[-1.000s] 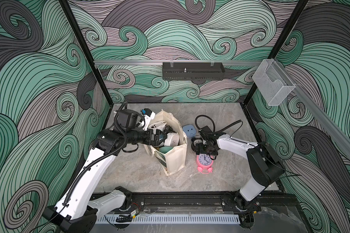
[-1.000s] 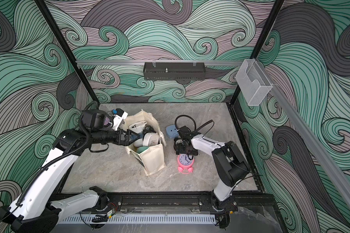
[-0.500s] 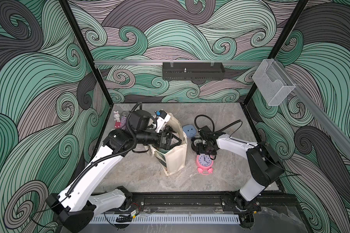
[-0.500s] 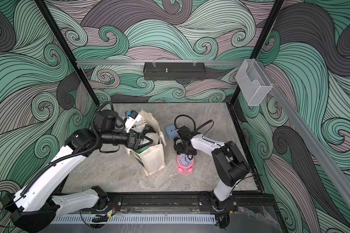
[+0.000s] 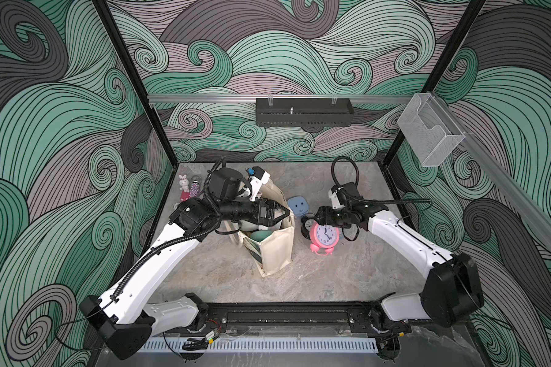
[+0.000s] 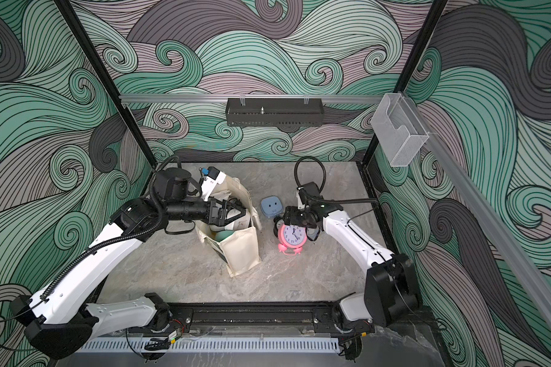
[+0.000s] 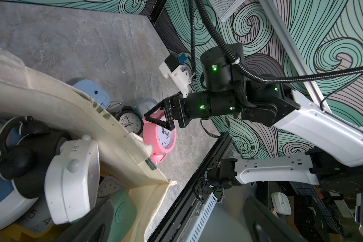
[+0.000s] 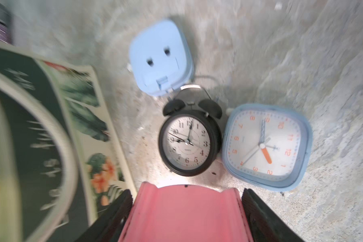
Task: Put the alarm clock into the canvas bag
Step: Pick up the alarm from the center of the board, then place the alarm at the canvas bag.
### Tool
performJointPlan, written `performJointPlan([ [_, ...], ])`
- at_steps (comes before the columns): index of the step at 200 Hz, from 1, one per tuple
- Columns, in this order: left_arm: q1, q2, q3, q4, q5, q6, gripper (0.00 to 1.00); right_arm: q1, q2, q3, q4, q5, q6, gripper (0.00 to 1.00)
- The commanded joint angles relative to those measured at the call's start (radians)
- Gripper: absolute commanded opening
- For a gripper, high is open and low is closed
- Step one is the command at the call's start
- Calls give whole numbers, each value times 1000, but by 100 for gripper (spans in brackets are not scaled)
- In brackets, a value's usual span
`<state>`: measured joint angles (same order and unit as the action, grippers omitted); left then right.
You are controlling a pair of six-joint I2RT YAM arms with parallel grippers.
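Alarm clock (image 5: 325,235), pink, hangs above the worktop (image 5: 331,279) pinched in the right tool (image 7: 158,118), the canvas bag (image 5: 275,251) just to its left, the left tool (image 5: 279,214) gaping wide at the bag's mouth.

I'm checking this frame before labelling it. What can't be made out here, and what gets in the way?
Script on the canvas bag: right wrist view, motion blur, unreadable.
The bag's lower contents: in both top views the left gripper overhangs the mouth.
Face of the pink alarm clock: right wrist view shows only its body, cut by the frame edge, in the right gripper.
Bunny figure: top view, too small for detail.
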<state>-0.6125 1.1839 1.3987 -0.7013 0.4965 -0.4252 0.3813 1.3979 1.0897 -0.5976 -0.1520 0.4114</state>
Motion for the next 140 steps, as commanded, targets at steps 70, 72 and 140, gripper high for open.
performJointPlan([
  [70,-62,185,194,55,-1,120,85,-143,-74,296,86,-244,272,58],
  [72,-65,190,198,55,-2,123,84,-145,-75,301,92,-245,280,58],
  [140,-116,232,141,189,-82,212,67,-173,-86,335,246,-360,516,57],
])
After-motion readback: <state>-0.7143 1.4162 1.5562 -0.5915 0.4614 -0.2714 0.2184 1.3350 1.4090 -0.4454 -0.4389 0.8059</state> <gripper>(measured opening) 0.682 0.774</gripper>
